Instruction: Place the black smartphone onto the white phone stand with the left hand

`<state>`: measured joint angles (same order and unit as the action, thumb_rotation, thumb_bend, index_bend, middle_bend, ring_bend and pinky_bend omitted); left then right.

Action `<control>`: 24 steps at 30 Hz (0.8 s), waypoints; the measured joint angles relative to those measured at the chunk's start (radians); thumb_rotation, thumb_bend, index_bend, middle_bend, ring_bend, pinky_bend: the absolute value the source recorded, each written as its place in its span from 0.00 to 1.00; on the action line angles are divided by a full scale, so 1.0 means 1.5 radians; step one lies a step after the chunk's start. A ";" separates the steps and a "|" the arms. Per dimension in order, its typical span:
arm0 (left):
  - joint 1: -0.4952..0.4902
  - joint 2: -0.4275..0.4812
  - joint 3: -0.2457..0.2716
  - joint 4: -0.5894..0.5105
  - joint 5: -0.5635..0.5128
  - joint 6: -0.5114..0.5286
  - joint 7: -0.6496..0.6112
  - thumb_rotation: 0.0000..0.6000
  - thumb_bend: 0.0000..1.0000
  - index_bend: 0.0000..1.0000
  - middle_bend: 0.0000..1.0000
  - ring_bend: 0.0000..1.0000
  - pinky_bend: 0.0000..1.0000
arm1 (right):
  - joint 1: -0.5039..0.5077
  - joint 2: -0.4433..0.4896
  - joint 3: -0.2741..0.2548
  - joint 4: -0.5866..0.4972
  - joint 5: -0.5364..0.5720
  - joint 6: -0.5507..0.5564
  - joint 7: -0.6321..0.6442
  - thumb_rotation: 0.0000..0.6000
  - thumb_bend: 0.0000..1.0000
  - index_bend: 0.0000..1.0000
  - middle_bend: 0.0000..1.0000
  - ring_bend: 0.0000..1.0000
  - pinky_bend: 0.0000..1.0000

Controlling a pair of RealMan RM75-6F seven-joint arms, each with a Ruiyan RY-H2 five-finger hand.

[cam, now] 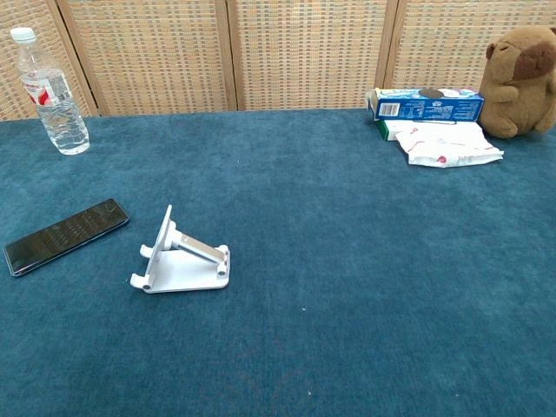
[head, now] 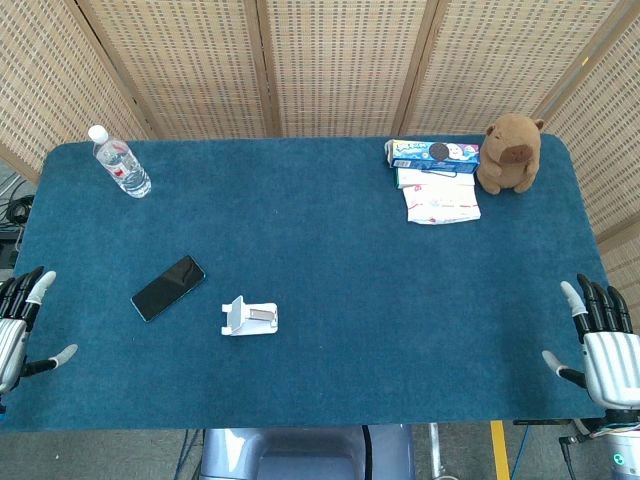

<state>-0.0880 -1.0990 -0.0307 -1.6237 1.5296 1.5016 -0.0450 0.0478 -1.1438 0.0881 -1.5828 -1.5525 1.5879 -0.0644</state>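
At the table's left edge, the left hand point(head: 18, 330) is parked with fingers spread and nothing held, well apart from everything. Nearest to it, the black smartphone point(head: 168, 288) is lying flat on the blue cloth, just beside the white phone stand point(head: 248, 317), not touching. So nothing's been done yet; pickup and placing are both left.
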 measured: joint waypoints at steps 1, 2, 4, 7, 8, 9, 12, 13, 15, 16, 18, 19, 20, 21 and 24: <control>0.000 0.000 0.000 0.000 0.001 0.001 0.000 1.00 0.00 0.00 0.00 0.00 0.00 | 0.000 0.000 0.000 0.000 0.001 -0.001 0.001 1.00 0.00 0.00 0.00 0.00 0.00; 0.000 0.001 0.000 0.000 0.001 0.001 0.000 1.00 0.00 0.00 0.00 0.00 0.00 | 0.000 0.001 0.000 0.000 0.001 -0.001 0.001 1.00 0.00 0.00 0.00 0.00 0.00; 0.000 0.001 0.000 -0.001 0.001 0.000 0.000 1.00 0.00 0.00 0.00 0.00 0.00 | 0.000 0.001 0.000 0.000 0.002 -0.001 0.001 1.00 0.00 0.00 0.00 0.00 0.00; -0.002 0.002 0.000 -0.002 0.000 -0.004 -0.001 1.00 0.00 0.00 0.00 0.00 0.00 | 0.000 0.001 0.000 0.001 0.003 -0.003 0.003 1.00 0.00 0.00 0.00 0.00 0.00; -0.002 0.003 0.000 -0.002 0.000 -0.005 -0.001 1.00 0.00 0.00 0.00 0.00 0.00 | 0.000 0.001 0.000 0.000 0.004 -0.003 0.003 1.00 0.00 0.00 0.00 0.00 0.00; -0.003 0.003 0.000 -0.002 -0.001 -0.008 -0.001 1.00 0.00 0.00 0.00 0.00 0.00 | 0.000 0.001 0.001 0.000 0.004 -0.004 0.004 1.00 0.00 0.00 0.00 0.00 0.00; -0.009 0.005 0.001 -0.001 -0.003 -0.024 -0.008 1.00 0.19 0.00 0.00 0.00 0.00 | 0.000 0.003 0.001 -0.001 0.006 -0.004 0.007 1.00 0.00 0.00 0.00 0.00 0.00; -0.013 0.006 0.001 -0.001 -0.004 -0.032 -0.013 1.00 0.37 0.00 0.00 0.00 0.00 | 0.000 0.003 0.001 -0.001 0.006 -0.005 0.009 1.00 0.00 0.00 0.00 0.00 0.00; -0.025 0.012 0.002 -0.002 -0.006 -0.060 -0.033 1.00 0.68 0.00 0.00 0.00 0.00 | 0.001 0.004 0.002 -0.002 0.008 -0.006 0.011 1.00 0.00 0.00 0.00 0.00 0.00; -0.032 0.015 0.001 -0.003 -0.007 -0.073 -0.047 1.00 0.83 0.00 0.00 0.00 0.00 | 0.001 0.004 0.002 -0.001 0.009 -0.008 0.012 1.00 0.00 0.00 0.00 0.00 0.00; -0.051 0.021 -0.002 -0.002 -0.009 -0.107 -0.092 1.00 0.96 0.00 0.00 0.00 0.00 | 0.002 0.005 0.003 0.000 0.012 -0.012 0.014 1.00 0.00 0.00 0.00 0.00 0.00; -0.061 0.023 -0.004 0.000 -0.010 -0.123 -0.116 1.00 0.99 0.00 0.00 0.00 0.00 | 0.003 0.005 0.003 0.000 0.014 -0.013 0.015 1.00 0.00 0.00 0.00 0.00 0.00; -0.073 0.025 -0.005 0.003 -0.010 -0.142 -0.141 1.00 1.00 0.00 0.00 0.00 0.00 | 0.003 0.005 0.003 0.001 0.015 -0.014 0.017 1.00 0.00 0.00 0.00 0.00 0.00; -0.090 0.028 -0.007 0.007 -0.009 -0.172 -0.178 1.00 1.00 0.00 0.00 0.00 0.00 | 0.004 0.006 0.004 0.001 0.017 -0.015 0.019 1.00 0.00 0.00 0.00 0.00 0.00; -0.142 0.034 -0.014 0.025 -0.008 -0.254 -0.263 1.00 1.00 0.00 0.00 0.00 0.00 | 0.004 0.008 0.007 0.001 0.024 -0.017 0.027 1.00 0.00 0.00 0.00 0.00 0.00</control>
<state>-0.3007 -1.0486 -0.0515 -1.5864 1.5173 1.1207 -0.4392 0.0535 -1.1321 0.0993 -1.5813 -1.5167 1.5626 -0.0239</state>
